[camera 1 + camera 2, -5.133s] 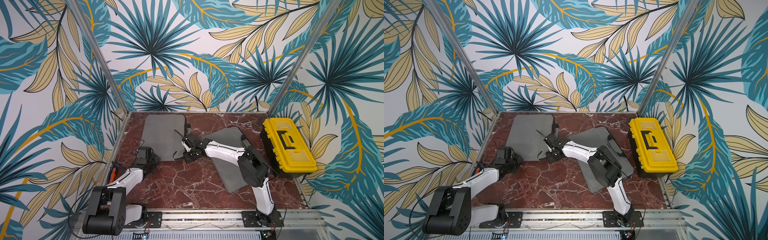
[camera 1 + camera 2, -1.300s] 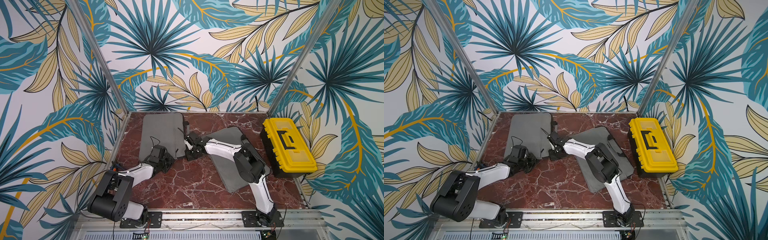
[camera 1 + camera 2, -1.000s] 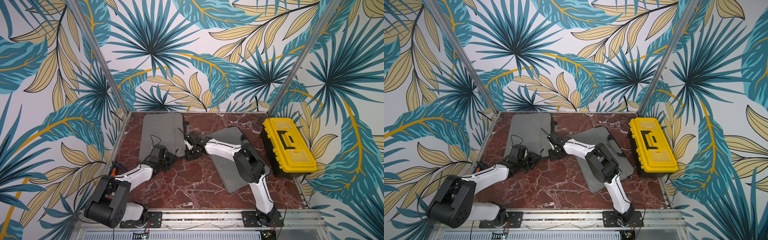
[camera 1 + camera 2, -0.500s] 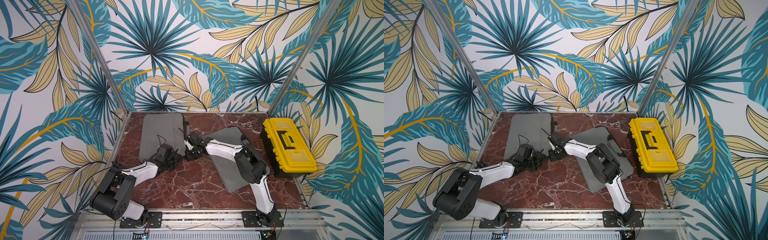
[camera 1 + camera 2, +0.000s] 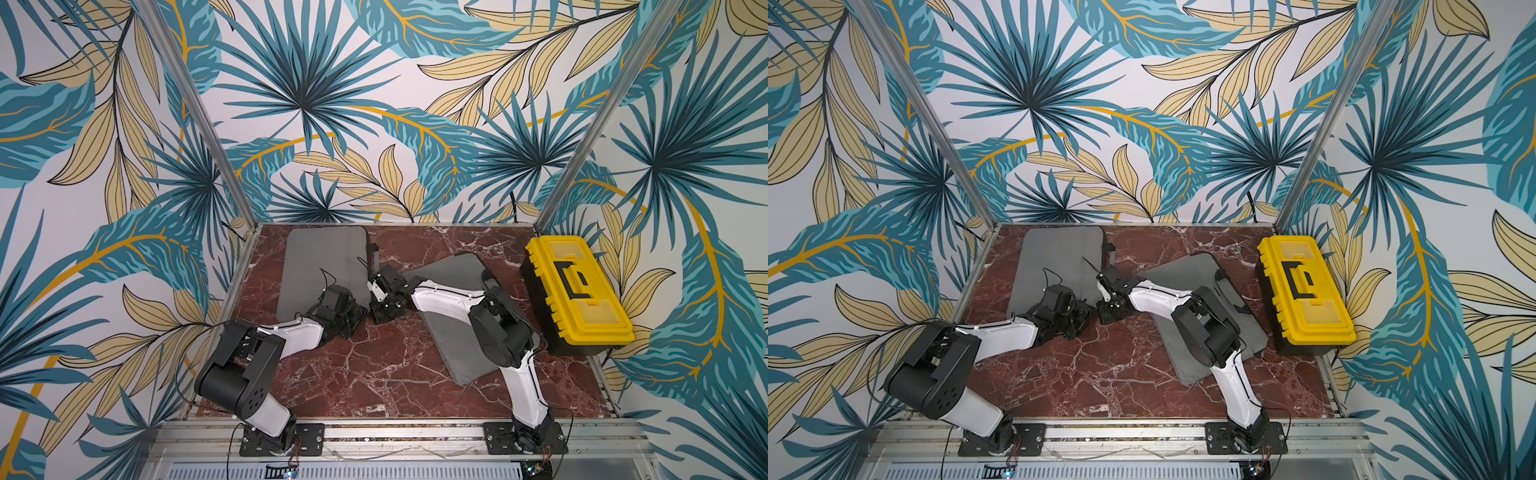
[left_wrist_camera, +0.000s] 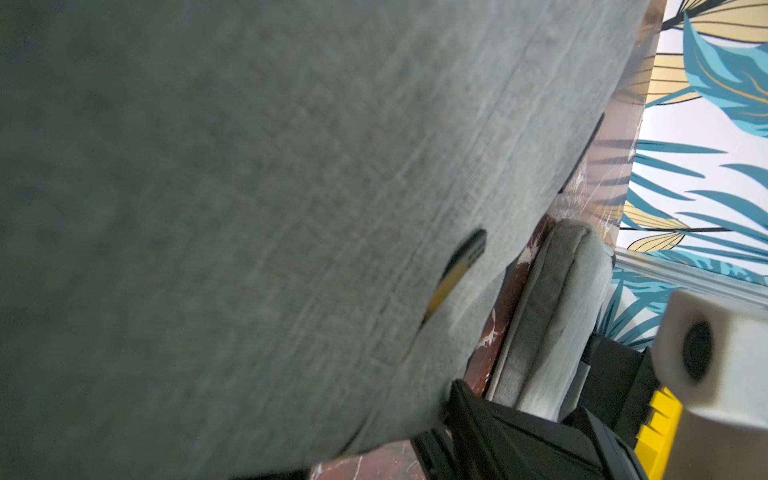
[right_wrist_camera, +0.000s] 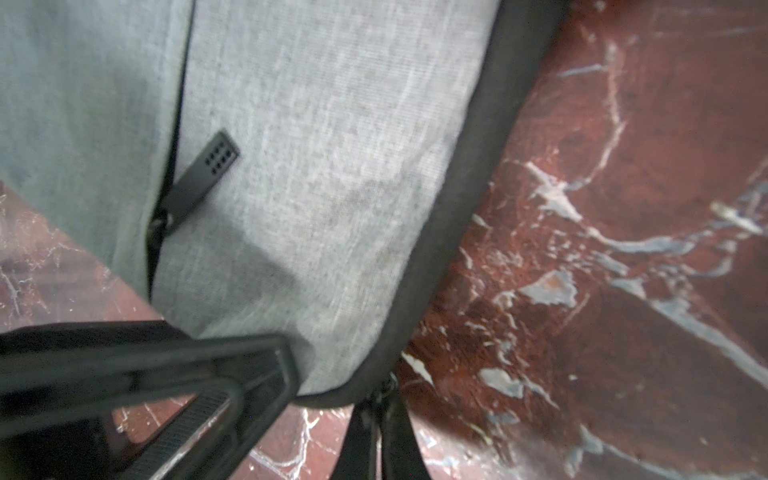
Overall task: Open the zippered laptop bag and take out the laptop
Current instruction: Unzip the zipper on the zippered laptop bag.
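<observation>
The grey zippered laptop bag [image 5: 322, 266] [image 5: 1059, 266] lies flat at the back left of the table. Its dark zipper band [image 7: 457, 208] runs round the edge. My right gripper [image 5: 374, 300] [image 7: 381, 409] sits at the bag's near right corner, shut on the zipper pull [image 7: 384, 388]. My left gripper [image 5: 351, 318] [image 5: 1076, 321] is at the same corner, just left of the right one. The left gripper's fingers [image 7: 199, 415] stand apart with table showing between them, and one lies against the bag. Bag fabric [image 6: 249, 208] fills the left wrist view. The laptop is hidden.
A second grey bag [image 5: 453, 332] [image 6: 557, 311] lies slanted under my right arm. A yellow toolbox [image 5: 577, 299] [image 5: 1304, 291] stands at the right edge. The red marble table [image 5: 374, 374] is walled on three sides. A black pocket zipper tab [image 7: 203, 170] lies on the bag.
My left gripper has crept right along the bag's near edge to its near right corner, close to the right gripper. The right gripper has stayed shut at that corner.
</observation>
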Controlling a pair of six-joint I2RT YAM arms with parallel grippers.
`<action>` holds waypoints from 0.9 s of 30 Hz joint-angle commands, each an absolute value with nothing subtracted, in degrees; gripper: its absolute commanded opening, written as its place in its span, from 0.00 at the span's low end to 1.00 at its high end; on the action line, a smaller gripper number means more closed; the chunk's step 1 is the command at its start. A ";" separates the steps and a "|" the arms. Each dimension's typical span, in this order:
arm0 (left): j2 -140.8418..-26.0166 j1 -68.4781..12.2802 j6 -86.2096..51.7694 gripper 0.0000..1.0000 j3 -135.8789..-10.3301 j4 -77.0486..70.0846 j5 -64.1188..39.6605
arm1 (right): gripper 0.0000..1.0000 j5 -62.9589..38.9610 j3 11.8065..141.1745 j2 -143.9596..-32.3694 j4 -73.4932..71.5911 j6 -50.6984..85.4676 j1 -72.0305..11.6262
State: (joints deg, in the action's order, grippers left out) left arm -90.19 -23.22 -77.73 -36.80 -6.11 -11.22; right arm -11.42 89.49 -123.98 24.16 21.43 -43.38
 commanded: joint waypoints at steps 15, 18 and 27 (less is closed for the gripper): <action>-91.43 -23.15 -78.31 0.14 -37.10 -6.77 -11.84 | 0.00 -14.24 86.86 -120.68 26.70 20.94 -44.37; -91.01 -22.70 -78.44 0.08 -36.28 -6.84 -12.12 | 0.00 -14.50 86.99 -120.50 27.26 20.92 -44.55; -89.14 -20.99 -78.86 0.03 -33.60 -6.81 -12.40 | 0.00 -14.76 87.52 -119.63 29.22 19.80 -44.99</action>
